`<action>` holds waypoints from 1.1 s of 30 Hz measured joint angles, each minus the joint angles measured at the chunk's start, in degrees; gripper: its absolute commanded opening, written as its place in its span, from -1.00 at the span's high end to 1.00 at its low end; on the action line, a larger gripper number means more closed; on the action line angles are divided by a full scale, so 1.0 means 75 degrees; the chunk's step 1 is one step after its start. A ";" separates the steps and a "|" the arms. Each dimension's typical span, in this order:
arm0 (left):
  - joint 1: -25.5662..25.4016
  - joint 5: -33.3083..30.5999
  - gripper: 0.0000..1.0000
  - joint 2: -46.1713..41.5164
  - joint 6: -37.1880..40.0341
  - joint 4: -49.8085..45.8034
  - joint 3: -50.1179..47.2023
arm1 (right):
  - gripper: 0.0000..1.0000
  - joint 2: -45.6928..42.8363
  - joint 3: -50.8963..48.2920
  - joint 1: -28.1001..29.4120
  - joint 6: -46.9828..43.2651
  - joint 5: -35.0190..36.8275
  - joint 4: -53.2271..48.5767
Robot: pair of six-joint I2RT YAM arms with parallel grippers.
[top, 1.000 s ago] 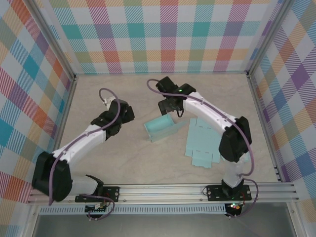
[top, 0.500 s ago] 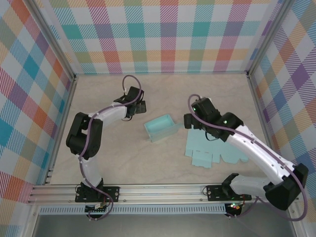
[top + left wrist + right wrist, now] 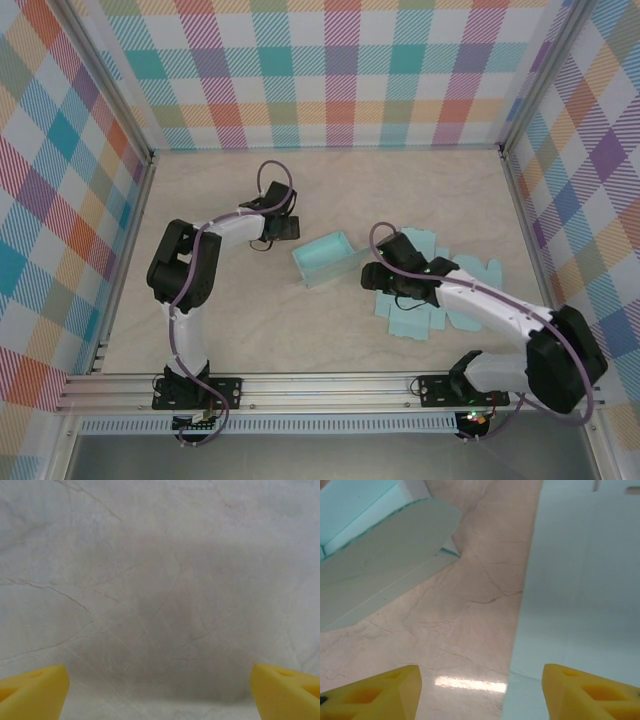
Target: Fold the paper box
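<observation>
A partly folded teal paper box (image 3: pixel 328 258) stands open-topped in the middle of the table. Just left of it and apart from it, my left gripper (image 3: pixel 284 228) is open; the left wrist view has its yellow fingertips (image 3: pixel 35 690) wide apart over bare table. A flat teal paper cut-out (image 3: pixel 445 295) lies to the right of the box. My right gripper (image 3: pixel 373 276) is low at that sheet's left edge, open. In the right wrist view one fingertip (image 3: pixel 592 692) is over the sheet (image 3: pixel 585 580) and the other is over the table. A box flap (image 3: pixel 385 555) shows at upper left.
Checked walls enclose the marble-look tabletop (image 3: pixel 220 310) on three sides. An aluminium rail (image 3: pixel 330 385) with both arm bases runs along the near edge. There is free room at the front left and along the back.
My right arm swung from the right of the box down to the flat sheet's left edge, its jaws narrowing somewhat. The left gripper shifted slightly toward the box.
</observation>
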 measured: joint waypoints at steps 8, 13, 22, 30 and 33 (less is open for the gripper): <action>-0.0166 -0.0058 -0.80 0.0067 -0.0096 0.0251 -0.0210 | 0.05 0.1402 0.0000 -0.0192 0.0460 -0.0702 0.1393; -0.0201 0.0003 -0.80 -0.0446 -0.0350 0.0979 -0.1128 | 0.06 0.1970 0.0128 -0.0420 0.0472 -0.0979 0.1853; -0.0752 0.0143 -0.80 -0.1935 -0.1189 0.1649 -0.3092 | 0.03 0.3212 0.1093 -0.1035 0.0294 -0.1728 0.2553; -0.2142 -0.0082 -0.81 -0.3174 -0.2632 0.1856 -0.4441 | 0.03 0.4599 0.2824 -0.1603 -0.0233 -0.2608 0.2597; -0.2970 -0.0356 -0.81 -0.3354 -0.3188 0.2028 -0.4672 | 0.03 0.4925 0.3456 -0.1775 -0.0522 -0.2830 0.2445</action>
